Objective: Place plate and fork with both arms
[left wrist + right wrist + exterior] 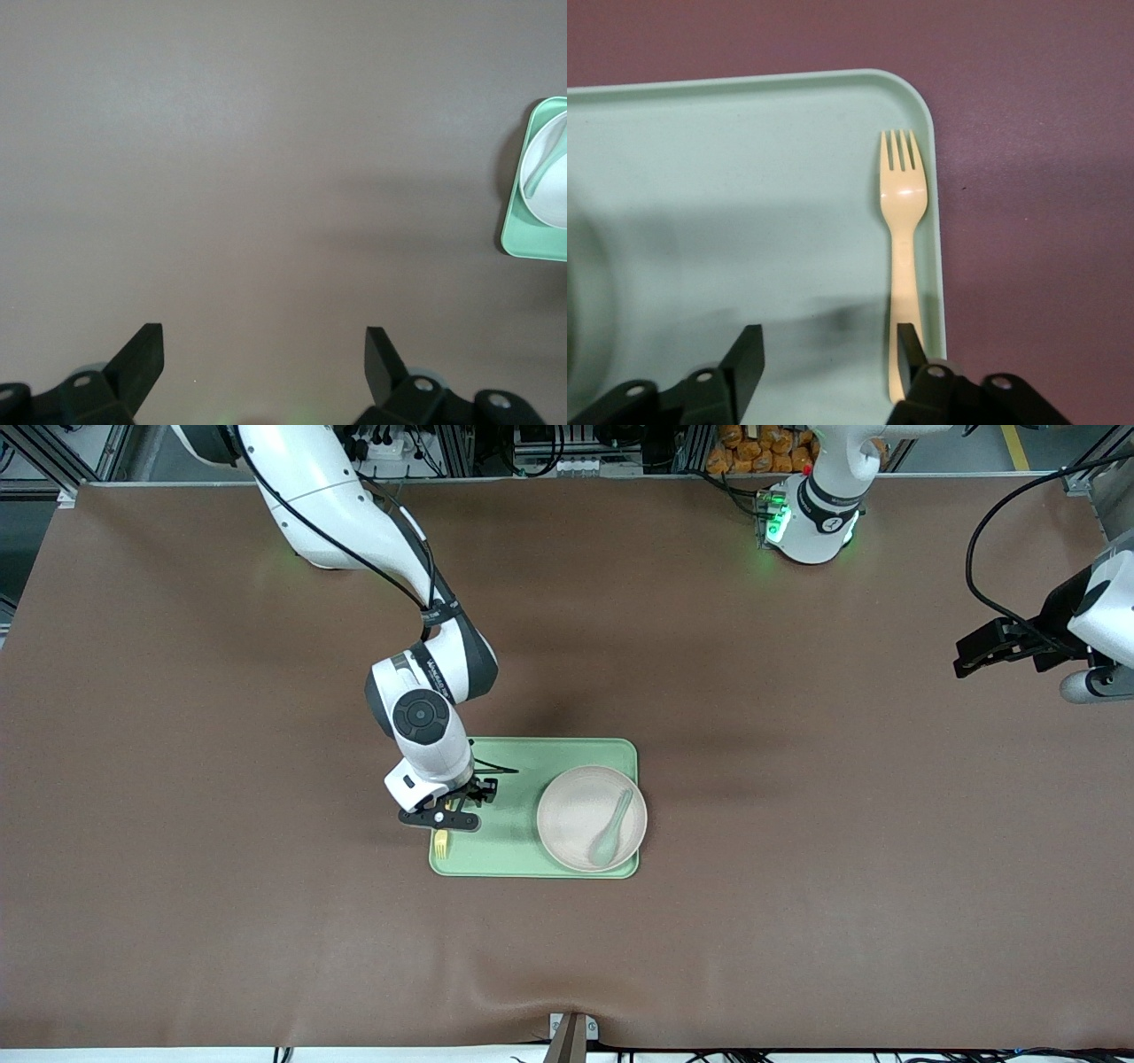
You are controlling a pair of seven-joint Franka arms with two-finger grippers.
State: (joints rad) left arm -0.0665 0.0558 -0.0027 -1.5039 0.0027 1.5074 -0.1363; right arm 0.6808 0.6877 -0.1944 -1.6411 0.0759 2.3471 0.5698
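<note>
The pale yellow fork (902, 221) lies flat on the light green tray (744, 177), along the rim at the tray's end toward the right arm. My right gripper (827, 341) hovers low over that end, open, with one finger (909, 347) just above the fork's handle and gripping nothing. From the front, the fork's tines (440, 840) stick out from under the right gripper (450, 813). The cream plate (576, 815) sits on the tray's other end. My left gripper (970, 657) waits open over bare table at the left arm's end; its view (264, 335) shows nothing between its fingers.
A pale green spoon (613, 831) lies in the plate. The tray (514, 855) sits mid-table on the brown mat. The left wrist view shows a corner of the tray (523, 235) and the plate (551, 181).
</note>
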